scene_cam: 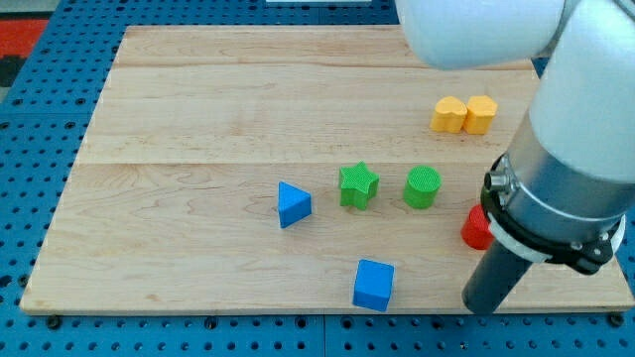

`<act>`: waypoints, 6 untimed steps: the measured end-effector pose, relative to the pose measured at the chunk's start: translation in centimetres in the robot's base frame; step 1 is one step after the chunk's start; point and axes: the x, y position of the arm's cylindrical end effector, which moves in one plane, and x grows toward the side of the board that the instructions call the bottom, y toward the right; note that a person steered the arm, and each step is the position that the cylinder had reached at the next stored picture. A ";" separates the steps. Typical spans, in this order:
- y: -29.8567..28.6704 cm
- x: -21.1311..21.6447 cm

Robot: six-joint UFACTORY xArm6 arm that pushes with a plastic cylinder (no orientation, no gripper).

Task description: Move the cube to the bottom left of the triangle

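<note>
A blue cube (pixel 373 285) lies near the board's bottom edge, below and to the right of a blue triangle (pixel 293 204). My tip (pixel 484 307) is at the bottom right, at the end of the dark rod, about a hundred pixels to the right of the cube and apart from it. The arm's white body covers the view's right side.
A green star (pixel 358 185) and a green cylinder (pixel 422 187) sit right of the triangle. A yellow heart (pixel 448 115) and a yellow hexagon (pixel 480 114) sit at upper right. A red block (pixel 476 227) is partly hidden behind the arm. The wooden board (pixel 198 119) rests on blue pegboard.
</note>
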 end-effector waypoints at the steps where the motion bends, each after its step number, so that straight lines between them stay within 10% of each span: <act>1: -3.8 0.0; 6: -17.3 -12.5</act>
